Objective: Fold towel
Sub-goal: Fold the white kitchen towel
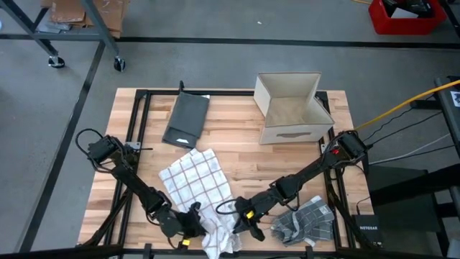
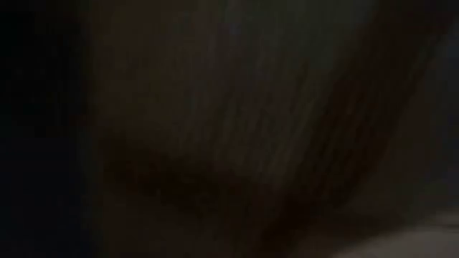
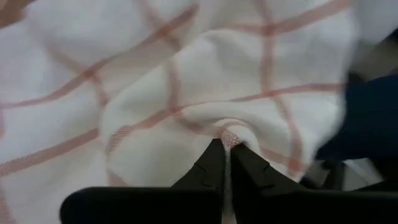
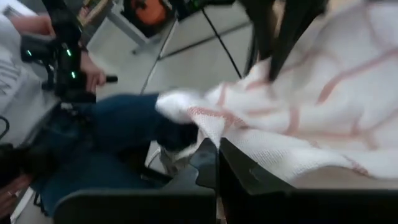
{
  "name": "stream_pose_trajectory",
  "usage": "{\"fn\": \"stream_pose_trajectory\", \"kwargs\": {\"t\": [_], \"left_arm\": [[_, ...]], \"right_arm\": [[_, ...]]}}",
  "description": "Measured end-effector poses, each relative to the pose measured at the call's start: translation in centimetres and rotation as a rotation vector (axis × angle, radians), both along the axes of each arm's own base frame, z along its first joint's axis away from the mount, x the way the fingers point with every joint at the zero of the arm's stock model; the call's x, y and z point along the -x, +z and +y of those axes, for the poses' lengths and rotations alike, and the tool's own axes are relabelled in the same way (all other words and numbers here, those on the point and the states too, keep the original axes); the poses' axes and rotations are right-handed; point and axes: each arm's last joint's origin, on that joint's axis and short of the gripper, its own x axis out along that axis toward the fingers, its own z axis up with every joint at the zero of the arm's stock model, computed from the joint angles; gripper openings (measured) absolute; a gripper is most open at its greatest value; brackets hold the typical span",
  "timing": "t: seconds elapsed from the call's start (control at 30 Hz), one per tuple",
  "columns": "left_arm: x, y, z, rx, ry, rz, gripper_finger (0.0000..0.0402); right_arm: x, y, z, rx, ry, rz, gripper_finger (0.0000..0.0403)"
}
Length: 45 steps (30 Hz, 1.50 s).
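A white towel with a thin red check pattern (image 1: 195, 183) lies partly spread on the wooden table (image 1: 237, 122), toward the near edge, with its near end bunched and hanging past the table edge. The left gripper (image 1: 188, 224) is at the towel's near left edge; in the left wrist view its 2 dark fingers (image 3: 211, 169) are pressed together on a fold of the towel's hem (image 3: 231, 138). The right gripper (image 1: 243, 223) is at the towel's near right edge; in the right wrist view its fingers (image 4: 208, 163) are closed on a pinch of the cloth (image 4: 298, 112). Both arms reach in low from the table's 2 sides.

Just right of the right arm lies a crumpled grey checked cloth (image 1: 305, 219). Farther back, a dark grey case-like object lies flat, and an open cardboard box (image 1: 291, 108) stands to its right. The low view is dark and shows nothing clear. Beyond the table, the right wrist view shows a person's hand (image 4: 90, 71) holding a black device.
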Motion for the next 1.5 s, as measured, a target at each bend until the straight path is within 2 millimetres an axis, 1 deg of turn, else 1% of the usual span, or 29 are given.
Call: {"fn": "stream_pose_trajectory", "kwargs": {"t": [0.1, 0.2, 0.3, 0.4, 0.57, 0.63, 0.83, 1.0, 1.13, 1.27, 1.4, 1.5], "left_arm": [[0.4, 0.6, -0.6, 0.035, -0.022, -0.032, 0.0001], [0.8, 0.7, -1.1, 0.06, -0.033, -0.029, 0.0001], [1.3, 0.6, -1.3, 0.084, -0.034, -0.016, 0.0001], [1.7, 0.3, -1.5, 0.07, -0.031, -0.005, 0.0001], [2.4, -0.6, -1.1, 0.051, 0.007, 0.028, 0.0001], [2.5, -0.8, -0.9, 0.058, 0.039, 0.05, 0.0001], [2.5, -1.0, -0.7, 0.187, 0.155, 0.105, 0.0001], [2.7, -1.4, -0.5, 0.279, 0.234, 0.181, 0.0013], [2.9, -1.9, -0.2, 0.313, 0.301, 0.25, 0.0045], [3.0, -2.1, -0.2, 0.359, 0.335, 0.284, 0.0103], [2.9, -1.8, -0.5, 0.415, 0.283, 0.298, 0.0166], [2.8, -1.5, -0.9, 0.41, 0.186, 0.307, 0.0197]], "right_arm": [[-1.0, 1.2, -0.4, -0.015, -0.028, -0.035, 0.0003], [-2.0, 2.1, -1.0, 0.0, -0.082, -0.032, 0.0004], [-2.8, 2.6, -1.7, 0.044, -0.149, 0.002, 0.0003], [-3.2, 2.7, -2.5, 0.102, -0.224, 0.042, 0.0003], [-3.7, 2.1, -3.6, 0.156, -0.313, 0.067, 0.0003], [-3.9, 1.4, -3.9, 0.173, -0.329, 0.085, 0.0002], [-5.0, -1.1, -4.9, 0.172, -0.378, 0.135, 0.0003], [-5.8, -2.1, -5.7, 0.145, -0.416, 0.139, 0.0004], [-6.1, -2.3, -6.7, 0.143, -0.433, 0.149, 0.0004], [-6.3, -2.2, -7.2, 0.14, -0.445, 0.147, 0.0004], [-6.4, -2.3, -7.6, 0.14, -0.449, 0.153, 0.0005], [-6.6, -2.3, -8.1, 0.143, -0.466, 0.156, 0.0005]]}}
